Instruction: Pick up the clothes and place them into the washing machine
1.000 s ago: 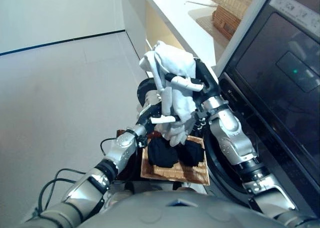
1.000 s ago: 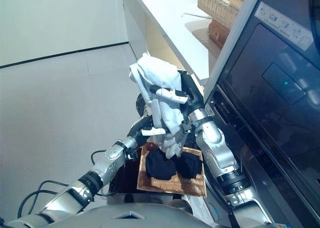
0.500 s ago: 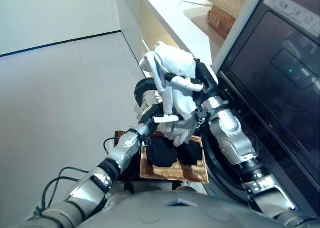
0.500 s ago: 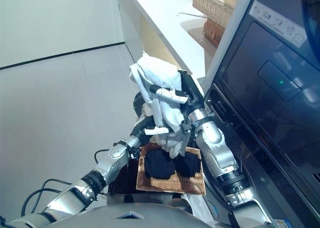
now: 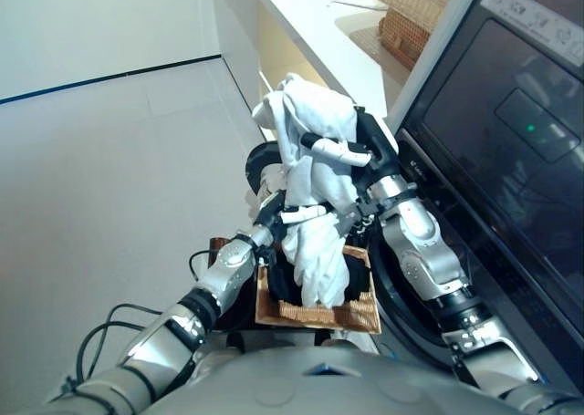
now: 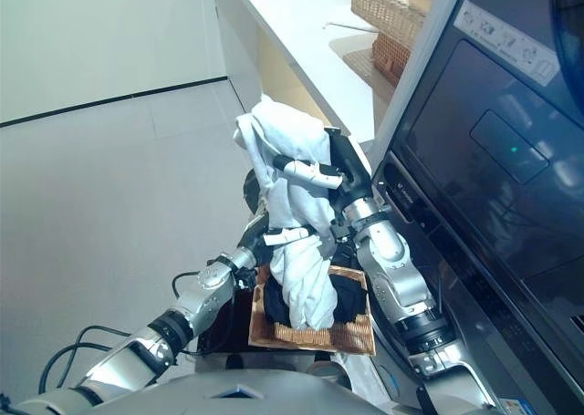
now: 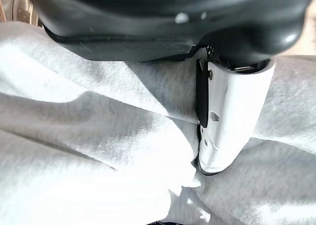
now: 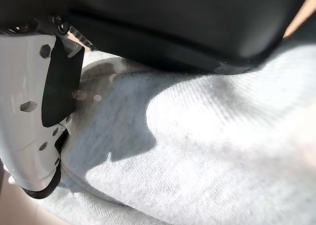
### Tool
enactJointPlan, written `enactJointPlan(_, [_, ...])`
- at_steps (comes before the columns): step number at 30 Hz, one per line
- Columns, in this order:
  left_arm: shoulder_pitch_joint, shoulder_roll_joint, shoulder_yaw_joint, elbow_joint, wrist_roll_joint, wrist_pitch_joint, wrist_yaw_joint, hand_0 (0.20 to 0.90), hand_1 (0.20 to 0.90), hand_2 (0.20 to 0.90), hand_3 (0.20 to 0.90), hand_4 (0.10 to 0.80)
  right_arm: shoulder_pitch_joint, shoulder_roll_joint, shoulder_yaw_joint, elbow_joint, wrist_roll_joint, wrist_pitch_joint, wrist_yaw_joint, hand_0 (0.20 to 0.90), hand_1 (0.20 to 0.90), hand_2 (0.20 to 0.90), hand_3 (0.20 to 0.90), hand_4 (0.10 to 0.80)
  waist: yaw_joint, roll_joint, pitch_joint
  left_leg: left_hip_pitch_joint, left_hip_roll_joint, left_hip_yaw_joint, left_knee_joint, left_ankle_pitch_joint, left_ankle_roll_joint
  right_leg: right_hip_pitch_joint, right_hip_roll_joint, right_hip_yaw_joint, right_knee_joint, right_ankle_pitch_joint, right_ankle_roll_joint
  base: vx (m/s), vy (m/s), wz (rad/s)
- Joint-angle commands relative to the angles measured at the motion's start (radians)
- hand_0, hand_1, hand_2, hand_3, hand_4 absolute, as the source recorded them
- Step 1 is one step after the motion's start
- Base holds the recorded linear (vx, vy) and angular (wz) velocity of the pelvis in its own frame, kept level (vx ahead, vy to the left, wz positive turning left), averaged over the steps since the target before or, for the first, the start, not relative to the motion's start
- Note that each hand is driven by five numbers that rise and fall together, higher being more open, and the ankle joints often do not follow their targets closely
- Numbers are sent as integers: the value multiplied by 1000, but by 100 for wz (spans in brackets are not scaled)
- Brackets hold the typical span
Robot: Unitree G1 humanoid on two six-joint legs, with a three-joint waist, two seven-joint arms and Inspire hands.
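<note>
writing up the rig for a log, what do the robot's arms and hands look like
Both arms are silver-grey metal in rounded segments, with black bands at the joints. Each ends in a dark hand: the left hand and right hand. Each thumb wears a glossy white cover with small holes and a black strip down it, clearest in the wrist views.
</note>
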Motion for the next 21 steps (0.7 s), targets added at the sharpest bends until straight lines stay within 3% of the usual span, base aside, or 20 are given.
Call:
enactJointPlan(1, [-163,-76,-2,-2,-29,-89,-21,200,200,200,200,300,-155,50,-45,-114,53,-113,11,200,200,200,200,300,28,-47,-87,16,25,-14,-7,-49,-68,-60,-58,-2,29,14,42,0,0,0])
enactJointPlan(14, [-160,-38,38,-34,5,-111,9,200,200,200,200,300,-125,45,-58,-141,54,-122,19,200,200,200,200,300,29,-45,-86,17,24,-11,-7,-51,-67,-61,-58,1,31,11,42,0,0,0])
enactJointPlan(21, [-178,13,109,-31,69,-137,75,200,200,200,200,300,-23,50,-99,-216,62,-138,46,200,200,200,200,300,23,-39,-86,19,23,-10,-7,-51,-68,-60,-57,1,33,8,44,0,0,0])
